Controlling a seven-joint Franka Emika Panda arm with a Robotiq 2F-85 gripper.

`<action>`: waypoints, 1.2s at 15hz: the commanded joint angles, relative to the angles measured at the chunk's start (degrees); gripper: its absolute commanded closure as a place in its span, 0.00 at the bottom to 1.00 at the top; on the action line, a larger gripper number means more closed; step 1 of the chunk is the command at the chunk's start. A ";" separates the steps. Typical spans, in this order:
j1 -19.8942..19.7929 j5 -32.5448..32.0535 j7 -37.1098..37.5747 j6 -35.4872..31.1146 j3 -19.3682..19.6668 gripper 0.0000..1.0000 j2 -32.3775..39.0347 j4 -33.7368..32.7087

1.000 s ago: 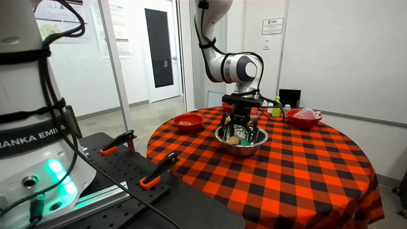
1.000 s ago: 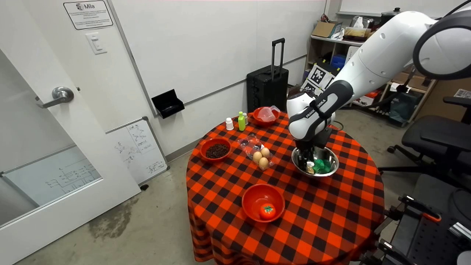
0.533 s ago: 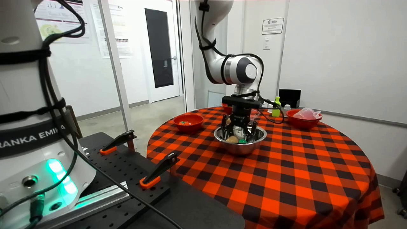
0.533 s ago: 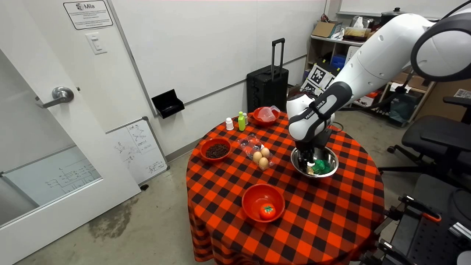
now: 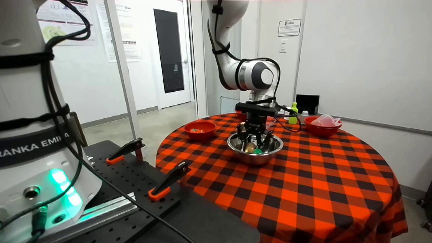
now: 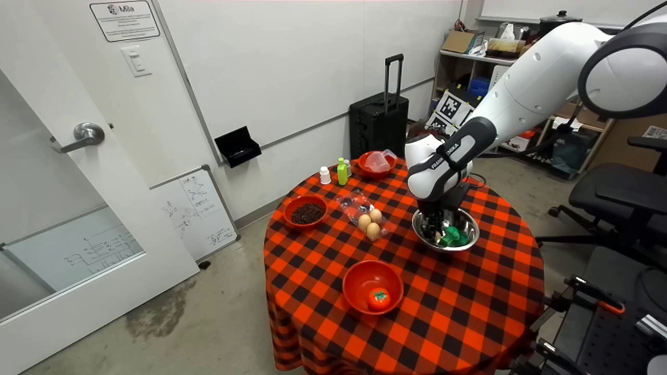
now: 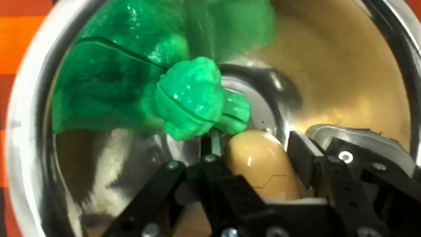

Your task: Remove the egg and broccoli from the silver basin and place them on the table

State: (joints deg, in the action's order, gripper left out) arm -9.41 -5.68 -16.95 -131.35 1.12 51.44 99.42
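Gripper [image 7: 256, 144] down in the silver basin [image 7: 23, 98], fingers [image 7: 300, 158] straddling the egg [image 7: 260, 164].
Wrist view: fingers apart, one each side of it; can't tell if they're actually clamped on it. Broccoli [image 7: 192, 98] also in the basin, stem just beside the egg. Basin sits on the checkered table [image 5: 320, 189]; in an exterior view, a red bowl [image 6: 365, 275] holding a tomato [image 6: 379, 300] stands apart.

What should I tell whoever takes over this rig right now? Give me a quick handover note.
Tool: down in the silver basin, straddling the egg; I can't tell whether it grips.
Broccoli: also in the basin, close to the egg.
Done: tool lined up on the egg; neither item is out yet.
Left: get both onto the table.
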 commanded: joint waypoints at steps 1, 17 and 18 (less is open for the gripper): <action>-0.43 1.07 0.61 1.68 -0.36 0.51 1.30 -2.39; -1.07 1.45 -0.66 -5.89 -0.56 0.77 -12.76 9.71; -1.03 1.39 -0.88 -6.26 -0.60 0.77 -14.09 10.97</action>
State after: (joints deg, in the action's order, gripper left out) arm -10.29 -4.40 -16.95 -135.18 1.01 43.06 104.18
